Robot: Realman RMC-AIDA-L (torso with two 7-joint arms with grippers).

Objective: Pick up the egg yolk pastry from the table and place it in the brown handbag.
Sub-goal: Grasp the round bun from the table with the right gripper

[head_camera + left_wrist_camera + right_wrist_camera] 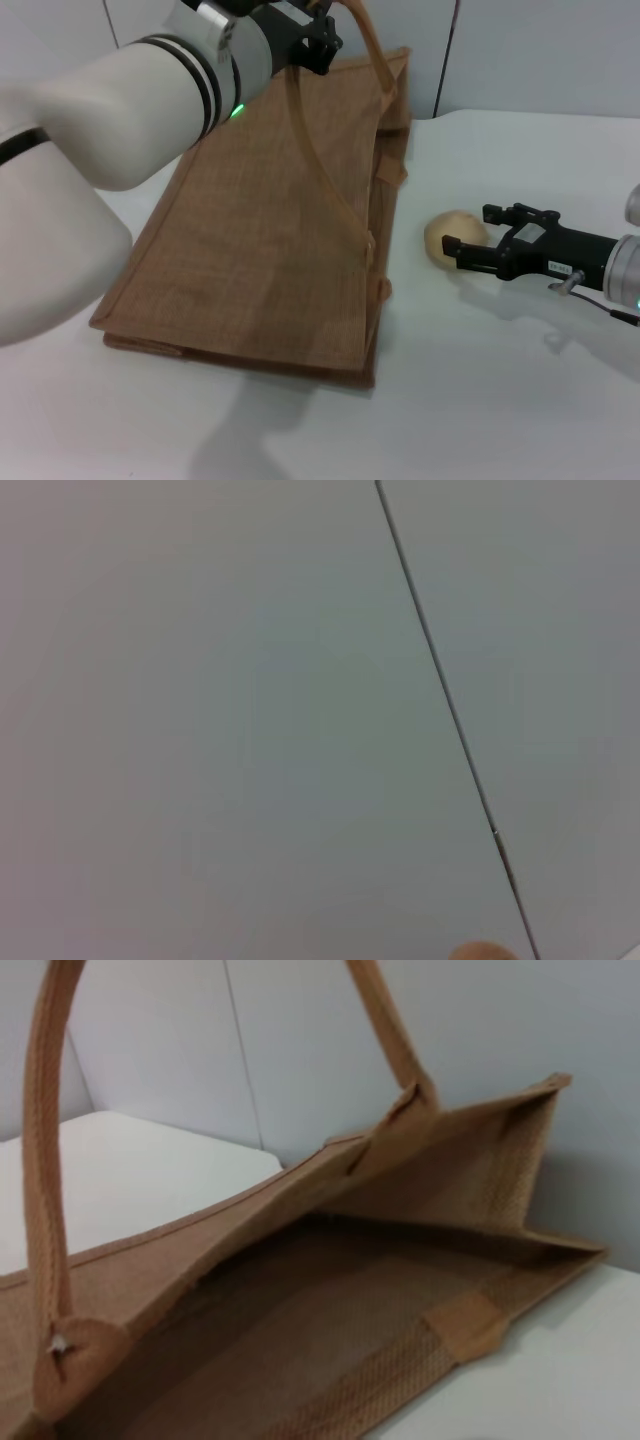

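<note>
The small pale yellow-beige egg yolk pastry (452, 235) sits on the plain white surface (500, 400), just right of the tan-brown woven jute handbag (270, 250). The right end effector (452, 251) reaches for the pastry with its fingers open. The left end effector (318, 38) lifts an arched strap handle (318, 160), holding the bag mouth open.

Layout: the brown handbag (270, 230) lies on its side on the table (500, 400), left of centre, its mouth facing right. Its upper strap handle (370, 50) is raised at the rear, where the left gripper (315, 35) sits above the bag's far edge. The egg yolk pastry (452, 236) rests on the table just right of the bag's mouth. The right gripper (462, 252) lies low at the pastry's right side, open, its arm extending to the right edge
</note>
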